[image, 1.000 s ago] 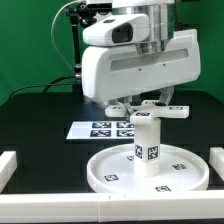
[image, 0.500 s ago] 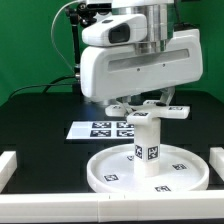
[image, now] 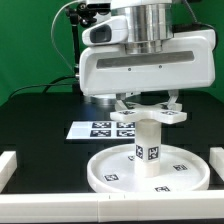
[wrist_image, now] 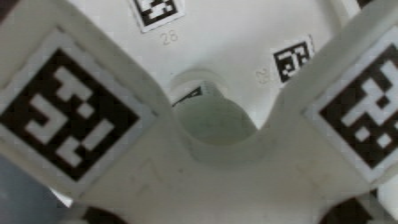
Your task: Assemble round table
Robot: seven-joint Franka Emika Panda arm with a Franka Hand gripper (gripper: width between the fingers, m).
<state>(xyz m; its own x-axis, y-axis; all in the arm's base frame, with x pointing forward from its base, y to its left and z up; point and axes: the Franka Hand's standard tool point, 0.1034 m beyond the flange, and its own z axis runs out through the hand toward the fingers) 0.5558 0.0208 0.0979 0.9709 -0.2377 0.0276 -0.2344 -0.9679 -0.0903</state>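
Observation:
The large rimmed round disc (image: 100, 178) lies flat on the black table, near the front. The short thick cylinder leg (image: 148, 145) stands upright at its centre. The cross-shaped foot (image: 168, 115) sits level on top of the leg. My gripper (image: 148, 105) comes straight down onto the foot and is shut on it; the foot hides the fingertips. In the wrist view the foot (wrist_image: 196, 190) fills the picture with its tagged arms. The gap between two arms shows the leg's side (wrist_image: 210, 115), and the disc (wrist_image: 222, 35) lies beyond.
The marker board (image: 100, 128) lies flat behind the disc, toward the exterior view's left. White bars edge the workspace at the exterior view's left (image: 8, 165) and right (image: 216, 160). Cables and a stand rise behind the arm.
My hand has turned about its vertical axis over the leg, and the foot's arms have turned with it. The disc and the leg have not moved.

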